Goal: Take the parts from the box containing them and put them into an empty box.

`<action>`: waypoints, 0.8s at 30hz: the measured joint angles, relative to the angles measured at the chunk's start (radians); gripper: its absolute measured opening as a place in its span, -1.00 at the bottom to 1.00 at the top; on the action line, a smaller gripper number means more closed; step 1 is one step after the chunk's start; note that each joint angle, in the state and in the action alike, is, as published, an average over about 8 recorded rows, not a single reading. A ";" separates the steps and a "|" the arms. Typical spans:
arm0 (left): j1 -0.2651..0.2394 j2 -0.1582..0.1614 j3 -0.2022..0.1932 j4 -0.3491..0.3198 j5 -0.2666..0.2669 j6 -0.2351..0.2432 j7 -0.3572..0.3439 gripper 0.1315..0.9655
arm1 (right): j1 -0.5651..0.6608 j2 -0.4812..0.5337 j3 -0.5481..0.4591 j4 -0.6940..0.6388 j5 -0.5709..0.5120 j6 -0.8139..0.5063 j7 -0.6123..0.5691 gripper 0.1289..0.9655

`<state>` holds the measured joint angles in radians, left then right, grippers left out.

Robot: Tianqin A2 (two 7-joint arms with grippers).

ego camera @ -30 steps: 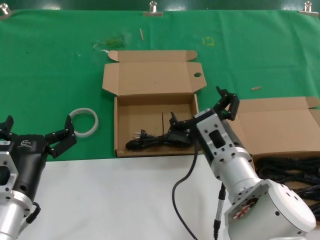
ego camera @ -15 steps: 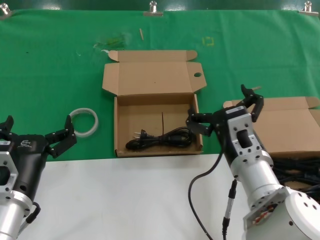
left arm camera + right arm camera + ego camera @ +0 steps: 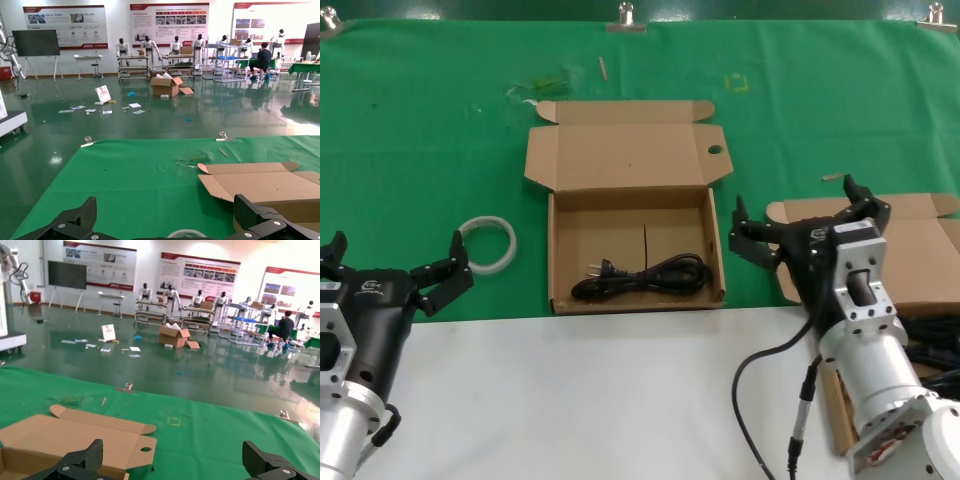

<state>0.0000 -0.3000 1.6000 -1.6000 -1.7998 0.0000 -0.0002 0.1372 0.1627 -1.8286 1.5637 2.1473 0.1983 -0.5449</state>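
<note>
We saw one power cord (image 3: pixel 640 277) lying in the holed box (image 3: pixel 635 262); right tool (image 3: pixel 807 222), spread and empty, hovered beside it; more cords (image 3: pixel 925 352) remained.

One black coiled cord (image 3: pixel 642 277) lay flat in the holed-lid box (image 3: pixel 632 212), left of my open right pincer (image 3: pixel 807 229); the plain-lidded box (image 3: pixel 880 250) sat beneath it.

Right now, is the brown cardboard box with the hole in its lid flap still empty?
No. The brown cardboard box with the holed lid flap is open and holds one bundled black power cord on its floor. The right gripper is open beside it, holding nothing.
</note>
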 joint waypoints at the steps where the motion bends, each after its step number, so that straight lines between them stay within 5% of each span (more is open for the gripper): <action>1: 0.000 0.000 0.000 0.000 0.000 0.000 0.000 1.00 | -0.005 0.000 0.008 0.001 -0.013 -0.007 0.020 1.00; 24: 0.000 0.000 0.000 0.000 0.000 0.000 0.000 1.00 | -0.117 0.000 0.194 0.031 -0.295 -0.169 0.464 1.00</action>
<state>0.0000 -0.3000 1.6000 -1.6000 -1.8001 0.0000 0.0002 0.0205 0.1625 -1.6342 1.5946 1.8519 0.0297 -0.0810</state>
